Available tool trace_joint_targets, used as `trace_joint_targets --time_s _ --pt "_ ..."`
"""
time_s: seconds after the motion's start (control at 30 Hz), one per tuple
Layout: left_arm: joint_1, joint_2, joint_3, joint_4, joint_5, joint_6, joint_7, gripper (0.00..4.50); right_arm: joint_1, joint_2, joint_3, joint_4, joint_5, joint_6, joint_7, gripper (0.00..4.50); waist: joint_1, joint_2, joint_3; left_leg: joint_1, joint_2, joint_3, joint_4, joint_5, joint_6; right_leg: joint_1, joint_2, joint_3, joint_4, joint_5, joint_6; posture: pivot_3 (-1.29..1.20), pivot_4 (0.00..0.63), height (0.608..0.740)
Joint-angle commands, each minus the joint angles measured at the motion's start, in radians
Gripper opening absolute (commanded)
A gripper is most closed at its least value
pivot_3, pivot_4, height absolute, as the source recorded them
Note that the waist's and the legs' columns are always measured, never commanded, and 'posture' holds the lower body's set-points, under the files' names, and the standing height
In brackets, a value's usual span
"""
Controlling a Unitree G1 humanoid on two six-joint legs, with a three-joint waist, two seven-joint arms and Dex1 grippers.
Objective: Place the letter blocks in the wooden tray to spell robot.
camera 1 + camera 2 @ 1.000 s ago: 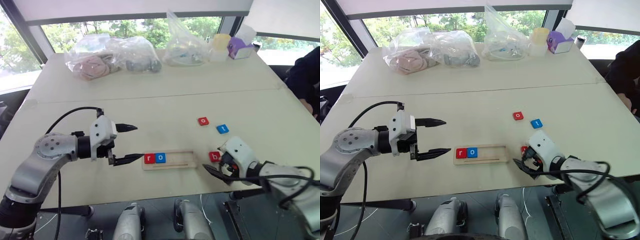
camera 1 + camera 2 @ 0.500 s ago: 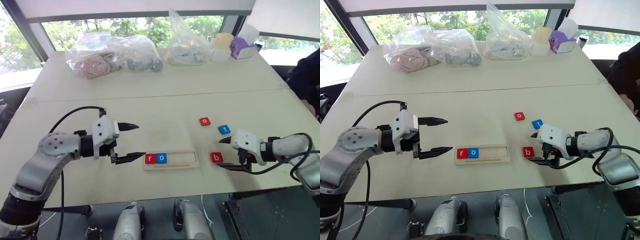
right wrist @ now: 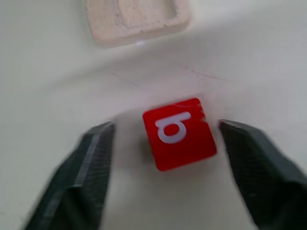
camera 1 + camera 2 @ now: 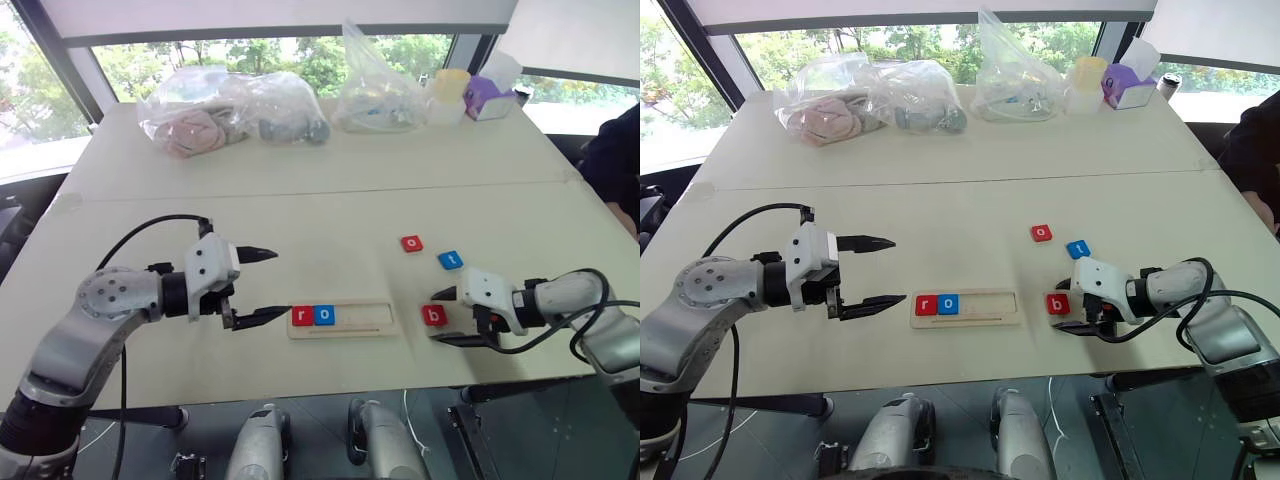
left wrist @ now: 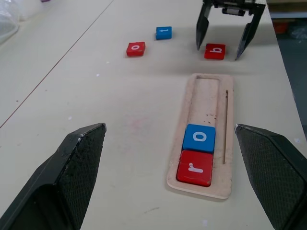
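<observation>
Silver arms, white wrists, black cables, black pincer (image 4: 255,286) fingers

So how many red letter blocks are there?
3. Red r sits in the wooden tray; red b lies between the right gripper fingers; red o lies farther back.

A lab or office test room is suggested: pale tables (image 4: 330,165) are pushed together beneath large windows (image 4: 250,52), with plastic bags of props (image 4: 225,110) heaped along the far edge.
</observation>
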Motion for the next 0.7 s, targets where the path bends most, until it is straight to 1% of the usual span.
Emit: trace_joint_targets --time_s 0.03,0.07,0.13,0.2,0.4,0.43,0.53,0.7 --pt "0.002 0.010 0.029 -0.033 -0.010 -0.001 0.006 4.50 -0.024 0.011 0.001 0.015 -0.007 -0.002 0.001 1.53 -0.001 0.000 0.000 0.000 0.000 0.000 0.000 0.000 0.000 0.000 0.000 0.000 0.000 0.000 0.000 0.00 0.150 0.740" --pt "0.004 0.011 0.028 -0.034 -0.009 -0.002 0.006 4.50 -0.028 0.014 0.002 0.018 -0.008 -0.001 0.002 1.13 0.000 0.000 0.000 0.000 0.000 0.000 0.000 0.000 0.000 0.000 0.000 0.000 0.000 0.000 0.000 0.00 0.150 0.740" --pt "0.008 0.014 0.031 -0.035 -0.010 -0.002 0.003 4.50 -0.036 0.017 0.004 0.023 -0.016 0.002 -0.001 1.15 0.000 0.000 0.000 0.001 0.000 0.000 0.000 0.000 0.000 0.001 0.000 0.000 0.000 0.000 0.000 0.00 0.150 0.740" --pt "0.012 0.022 0.035 -0.036 -0.013 -0.001 -0.007 4.50 -0.059 0.023 -0.011 -0.016 0.014 0.052 -0.001 1.15 0.000 0.000 0.000 0.001 0.000 0.000 0.000 0.000 0.000 0.001 0.000 0.000 0.000 0.000 0.000 0.00 0.150 0.740" --pt "0.017 0.029 0.030 -0.034 -0.012 -0.008 -0.014 4.50 -0.146 0.064 -0.001 -0.232 0.114 0.231 -0.002 1.15 0.000 0.000 0.000 0.001 0.001 -0.001 0.000 0.000 0.000 0.000 0.000 0.001 0.002 0.000 0.000 0.00 0.150 0.740" --pt "0.015 0.028 0.028 -0.032 -0.011 -0.008 -0.014 4.50 -0.161 0.076 0.012 -0.257 0.121 0.256 -0.009 1.15 0.000 0.000 0.000 0.001 0.001 -0.001 0.000 0.000 0.000 0.000 0.000 0.001 0.002 0.000 0.000 0.00 0.150 0.740" --pt "0.003 0.024 0.020 -0.025 -0.008 -0.010 -0.016 4.50 -0.201 0.149 0.115 -0.292 0.097 0.285 -0.026 1.15 -0.001 -0.001 0.000 0.001 0.000 0.000 0.000 0.000 0.000 0.001 0.000 0.001 0.000 0.000 0.000 0.00 0.150 0.740" --pt "0.012 0.026 0.029 -0.031 -0.007 -0.011 -0.016 4.50 -0.234 0.217 0.208 -0.246 0.042 0.284 -0.053 1.15 0.000 0.000 0.000 0.001 0.000 0.000 0.000 0.000 0.000 0.000 -0.001 0.001 0.001 0.000 -0.001 0.00 0.150 0.740"
